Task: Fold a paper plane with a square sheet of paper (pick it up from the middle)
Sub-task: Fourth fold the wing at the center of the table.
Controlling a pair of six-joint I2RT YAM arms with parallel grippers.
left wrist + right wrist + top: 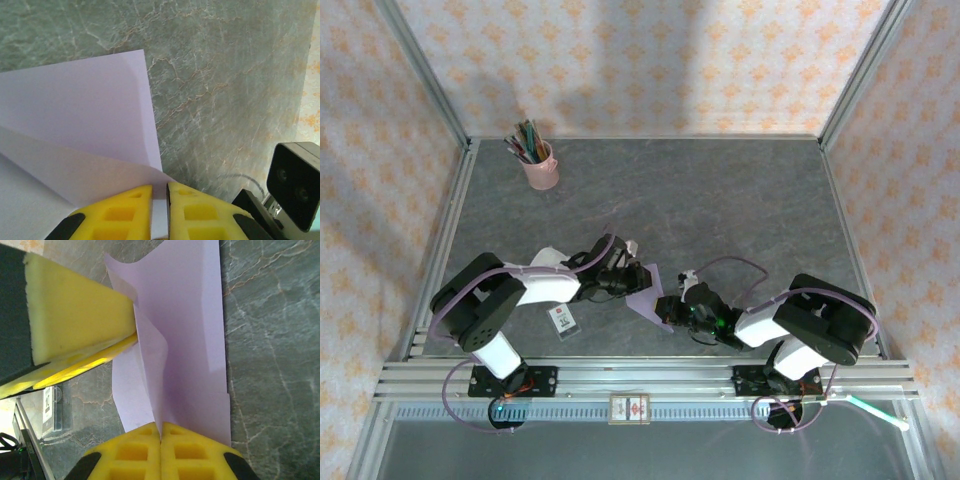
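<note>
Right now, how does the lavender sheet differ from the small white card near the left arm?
Colour: the lavender sheet is plain; the white card carries dark print. Pose: the sheet is creased and pinched by the right gripper, jaws shut on it; the card lies flat on the table, untouched. Size: the sheet looks larger than the card. Both are thin, light pieces.

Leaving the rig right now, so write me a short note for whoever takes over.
Left gripper: jaws opening to release the lavender sheet, at its edge.
Right gripper: jaws shut on the same sheet, facing the left one.
Sheet: held by the right arm, near the front of the table, bent along a crease.
Done: sheet gripped by the right arm, first fold begun.
Left: the remaining folds; no plane shape yet.
</note>
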